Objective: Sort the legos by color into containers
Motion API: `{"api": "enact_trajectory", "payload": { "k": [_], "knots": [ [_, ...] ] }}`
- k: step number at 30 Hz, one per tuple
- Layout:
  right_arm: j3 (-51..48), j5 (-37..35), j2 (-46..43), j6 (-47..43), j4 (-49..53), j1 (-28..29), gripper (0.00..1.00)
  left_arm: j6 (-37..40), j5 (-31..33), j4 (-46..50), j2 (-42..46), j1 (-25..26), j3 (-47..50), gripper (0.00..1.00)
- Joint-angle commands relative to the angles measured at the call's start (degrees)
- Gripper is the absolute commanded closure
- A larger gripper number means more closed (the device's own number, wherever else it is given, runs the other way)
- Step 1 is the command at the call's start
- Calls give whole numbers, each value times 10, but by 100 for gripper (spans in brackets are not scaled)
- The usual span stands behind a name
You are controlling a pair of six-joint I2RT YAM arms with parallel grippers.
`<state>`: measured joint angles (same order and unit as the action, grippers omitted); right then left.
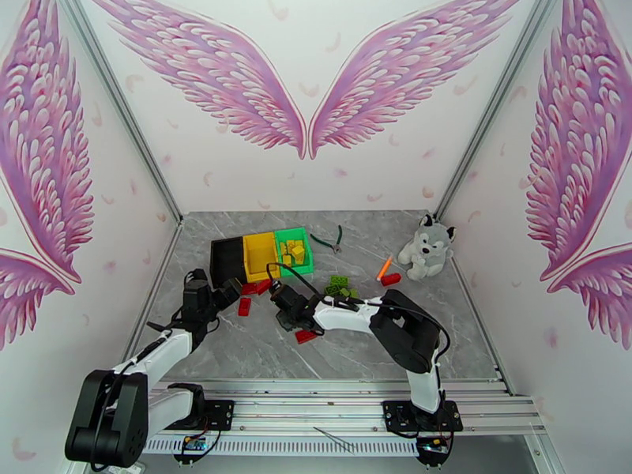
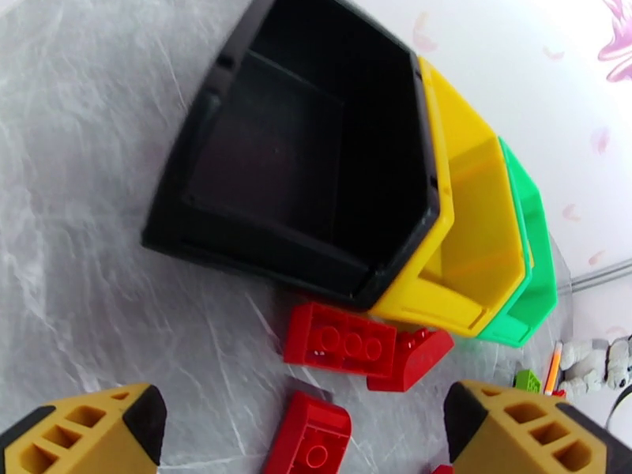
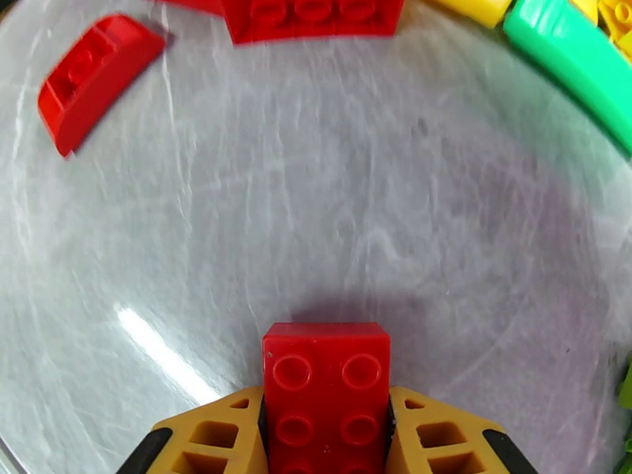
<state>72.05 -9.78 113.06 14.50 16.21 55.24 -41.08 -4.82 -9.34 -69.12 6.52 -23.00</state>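
Note:
Three containers stand side by side at the back: black [image 1: 225, 258] [image 2: 308, 167], yellow [image 1: 259, 257] [image 2: 474, 215] and green [image 1: 294, 250] [image 2: 529, 254]. Yellow legos [image 1: 295, 250] lie in the green one. My right gripper [image 3: 325, 400] [image 1: 284, 306] is shut on a red lego [image 3: 325, 373], low over the table. My left gripper [image 2: 304, 424] [image 1: 227, 292] hangs open above a curved red lego [image 2: 312, 436] [image 1: 244, 306]. Two red legos [image 2: 341, 340] [image 1: 254, 287] rest against the bins' front. Lime green legos [image 1: 340, 286] cluster to the right.
Green-handled pliers [image 1: 328, 240] lie to the right of the bins. An orange stick [image 1: 384, 267] and one more red brick [image 1: 390, 279] sit next to a husky plush [image 1: 426, 246] at the right. Walls close in the table at back and sides.

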Motion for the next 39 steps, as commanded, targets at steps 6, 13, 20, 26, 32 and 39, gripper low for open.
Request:
{"api": "enact_trajectory", "payload": {
  "k": [6, 13, 20, 26, 32, 39],
  "knots": [
    [105, 70, 15, 35, -28, -51, 69, 12, 0, -13, -28, 38, -73, 1],
    [243, 105, 87, 55, -30, -91, 69, 17, 34, -7, -17, 33, -98, 1],
    [426, 123, 195, 59, 11, -114, 66, 12, 48, -3, -13, 32, -69, 3],
    [560, 141, 273, 70, 52, -131, 51, 9, 71, 18, 26, 31, -32, 3],
    [586, 153, 273, 56, 61, -135, 38, 22, 96, 46, 30, 49, -21, 6],
    [488, 177, 198, 46, 25, -131, 39, 42, 177, 82, -34, 129, -52, 11]
  ]
}}
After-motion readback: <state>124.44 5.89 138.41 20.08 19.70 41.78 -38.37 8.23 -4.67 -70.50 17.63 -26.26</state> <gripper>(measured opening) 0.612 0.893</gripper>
